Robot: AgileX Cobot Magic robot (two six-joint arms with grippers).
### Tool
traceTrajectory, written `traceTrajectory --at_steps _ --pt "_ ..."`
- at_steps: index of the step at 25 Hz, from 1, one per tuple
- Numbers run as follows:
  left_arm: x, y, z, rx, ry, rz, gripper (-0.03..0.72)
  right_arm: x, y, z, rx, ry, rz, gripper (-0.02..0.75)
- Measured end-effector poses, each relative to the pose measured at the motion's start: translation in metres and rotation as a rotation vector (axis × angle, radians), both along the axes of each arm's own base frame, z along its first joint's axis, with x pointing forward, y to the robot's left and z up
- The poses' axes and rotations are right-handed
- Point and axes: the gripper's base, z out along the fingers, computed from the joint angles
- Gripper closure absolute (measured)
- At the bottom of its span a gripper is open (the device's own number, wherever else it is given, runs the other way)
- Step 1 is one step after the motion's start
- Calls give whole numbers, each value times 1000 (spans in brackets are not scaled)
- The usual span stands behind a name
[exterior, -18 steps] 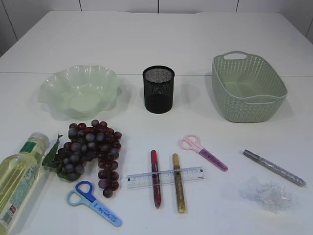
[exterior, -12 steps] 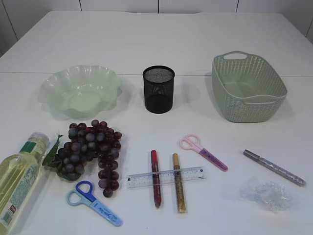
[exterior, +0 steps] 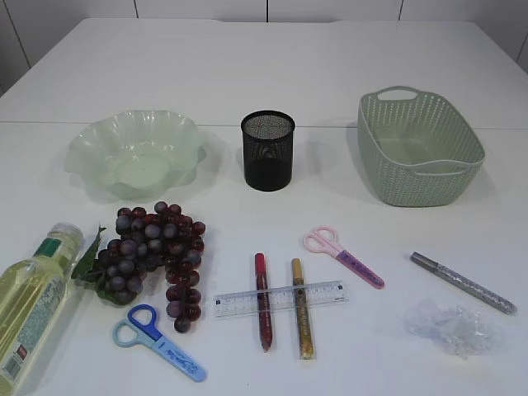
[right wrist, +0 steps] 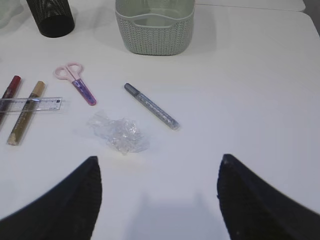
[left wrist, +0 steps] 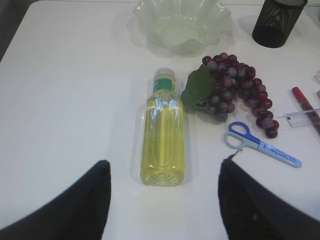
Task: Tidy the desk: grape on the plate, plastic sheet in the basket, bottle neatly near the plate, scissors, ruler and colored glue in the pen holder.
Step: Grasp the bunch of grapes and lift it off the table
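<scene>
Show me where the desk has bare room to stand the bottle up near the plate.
Bare tabletop lies left of the plate, and between the plate and the pen holder. The strip in front of the plate is crowded: the grapes fill it, with the lying bottle and blue scissors just beside them.

Ruler [exterior: 280,299] lies across red [exterior: 262,301] & gold glue pens [exterior: 301,308].

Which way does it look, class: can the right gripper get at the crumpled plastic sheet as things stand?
Probably yes. The right gripper is open, and the plastic sheet lies just ahead on bare table, apart from the silver glue pen.
</scene>
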Motion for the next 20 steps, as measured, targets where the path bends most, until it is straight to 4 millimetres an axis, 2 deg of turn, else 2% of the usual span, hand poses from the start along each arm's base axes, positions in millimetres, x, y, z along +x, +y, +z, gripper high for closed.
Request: traceTrajectory --at_steps 20 --pt "0 0 0 0 0 0 200 0 -1 0 -7 0 -5 174"
